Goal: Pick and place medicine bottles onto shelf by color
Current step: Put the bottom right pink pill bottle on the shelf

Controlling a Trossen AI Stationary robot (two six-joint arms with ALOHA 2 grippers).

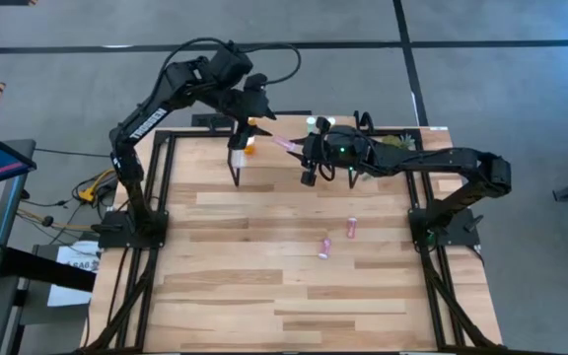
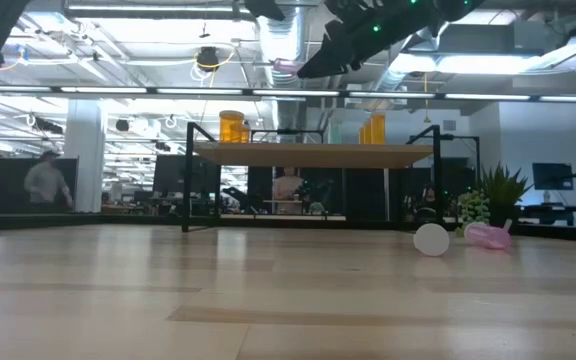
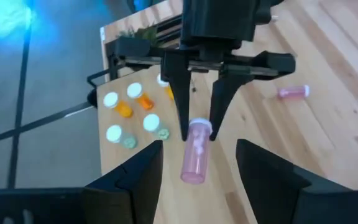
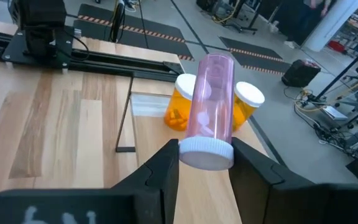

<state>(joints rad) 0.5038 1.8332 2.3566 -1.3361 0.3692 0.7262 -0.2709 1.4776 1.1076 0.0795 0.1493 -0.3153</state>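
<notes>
My right gripper (image 1: 302, 148) is shut on a pink bottle (image 1: 286, 145) and holds it in the air above the light-wood shelf (image 2: 313, 155) at the table's far edge. Orange bottles (image 4: 179, 106) and pale green bottles (image 3: 154, 124) stand on the shelf. Two more pink bottles (image 1: 351, 228) (image 1: 323, 248) lie on their sides on the table. My left gripper (image 1: 237, 173) is open and empty near the shelf's left end. It faces the held bottle. My right gripper pinches the pink bottle's white cap end (image 4: 207, 154) between its two fingers. The fingers come about level from the table's right. The bottle's body sticks out ahead of the fingertips toward my left arm. It is lifted clear above the shelf.
A small green plant (image 2: 493, 200) stands at the far right by the shelf. The shelf's black legs (image 2: 188, 180) stand on the tabletop. People show in the room behind (image 2: 46, 180). The near half of the wooden table (image 1: 294, 306) is bare.
</notes>
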